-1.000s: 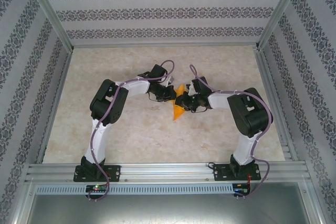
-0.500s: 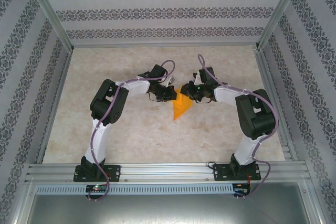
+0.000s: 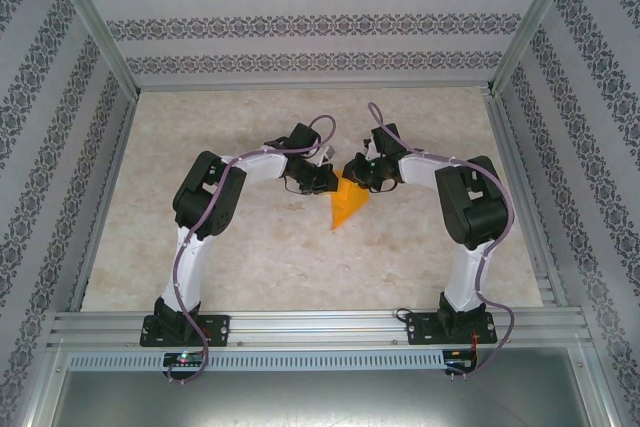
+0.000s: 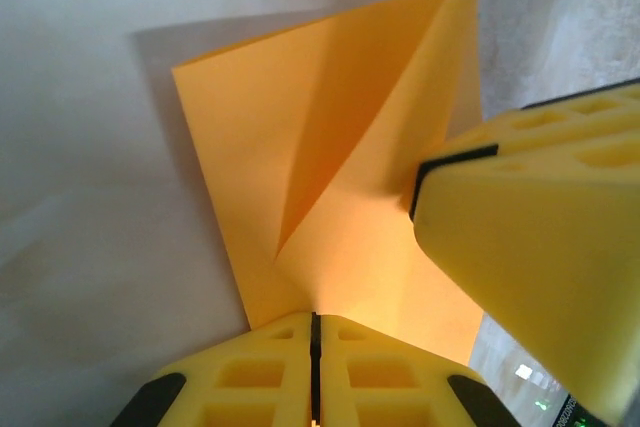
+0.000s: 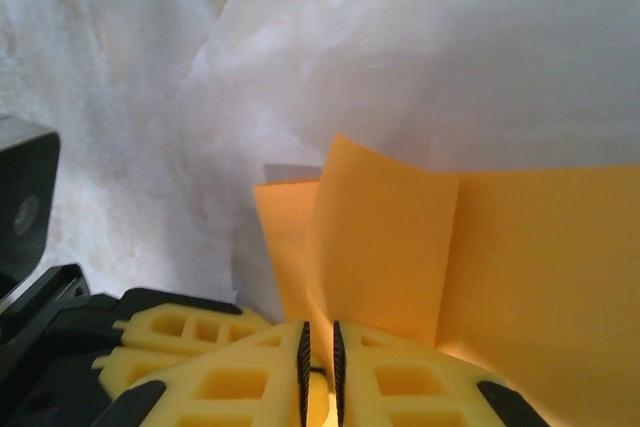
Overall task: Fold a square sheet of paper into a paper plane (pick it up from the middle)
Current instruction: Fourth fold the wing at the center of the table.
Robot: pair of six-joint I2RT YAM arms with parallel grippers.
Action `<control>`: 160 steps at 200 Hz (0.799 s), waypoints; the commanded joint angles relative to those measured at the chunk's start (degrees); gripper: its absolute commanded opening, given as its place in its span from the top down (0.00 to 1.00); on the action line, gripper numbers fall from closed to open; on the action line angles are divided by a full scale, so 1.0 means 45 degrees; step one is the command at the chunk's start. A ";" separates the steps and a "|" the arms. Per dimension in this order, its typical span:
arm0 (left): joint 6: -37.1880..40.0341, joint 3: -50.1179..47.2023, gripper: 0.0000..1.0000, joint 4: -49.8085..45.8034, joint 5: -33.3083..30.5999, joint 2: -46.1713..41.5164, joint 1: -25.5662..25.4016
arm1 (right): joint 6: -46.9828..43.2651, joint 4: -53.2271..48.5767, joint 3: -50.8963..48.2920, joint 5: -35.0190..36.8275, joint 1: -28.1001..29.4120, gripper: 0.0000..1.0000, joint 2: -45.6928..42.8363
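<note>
Holding the square sheet of paper on the counter, tip toward 6 o'clock, with left end effector clamped on its 12 o'clock edge and right end effector closing at its flap, we should align flaps before creasing.

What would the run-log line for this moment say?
phase: folding | folded sheet: creased, one flap raised | left gripper: shut on folded sheet | right gripper: slightly open, closing on folded sheet

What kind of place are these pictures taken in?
Probably a lab robot cell: a metal frame around a marble-look table, patterned wall panels on three sides, a left arm and right arm bolted to the front rail, the left one holding orange paper.
</note>
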 commanded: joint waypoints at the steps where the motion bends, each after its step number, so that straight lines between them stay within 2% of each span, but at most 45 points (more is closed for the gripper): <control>1: 0.0407 0.0306 0.90 -0.0472 0.0220 0.0344 -0.0169 | -0.0580 -0.0842 0.0415 0.0765 -0.0043 0.84 0.0351; 111: 0.0718 0.0299 0.89 -0.0723 0.0320 0.0401 -0.0303 | -0.1256 -0.1643 0.0580 0.1706 -0.0108 0.87 0.0822; 160: 0.1383 0.0625 0.89 -0.1870 -0.0806 0.0797 -0.0403 | -0.1271 -0.0978 0.0234 0.1055 -0.0040 0.85 0.0091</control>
